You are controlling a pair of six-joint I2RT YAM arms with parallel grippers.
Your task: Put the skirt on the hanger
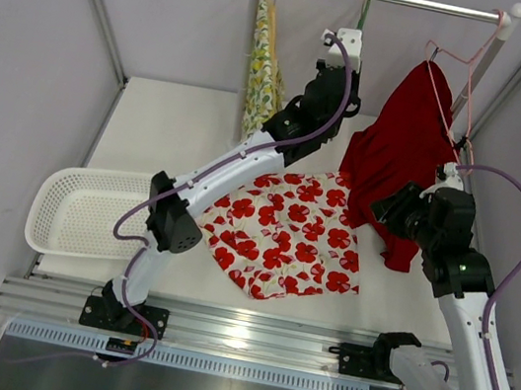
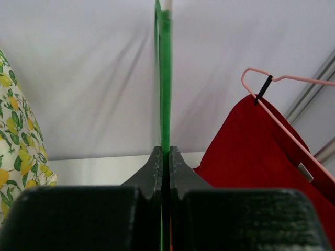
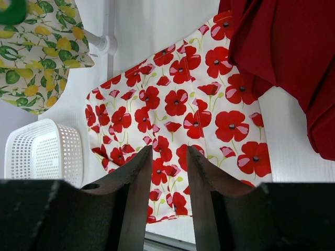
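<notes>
A white skirt with red poppies (image 1: 289, 232) lies flat on the table, also in the right wrist view (image 3: 178, 99). A green hanger (image 1: 363, 14) hangs from the rail at the back; in the left wrist view its green wire (image 2: 165, 73) runs straight up from between my jaws. My left gripper (image 1: 345, 57) is raised to the rail and shut on the green hanger (image 2: 165, 151). My right gripper (image 1: 390, 209) is open and empty, hovering above the skirt's right side (image 3: 169, 151).
A red garment (image 1: 398, 148) hangs on a pink hanger (image 1: 467, 65) at the rail's right end. A lemon-print garment (image 1: 264, 66) hangs at the rail's left end. A white basket (image 1: 78, 210) sits at the table's left.
</notes>
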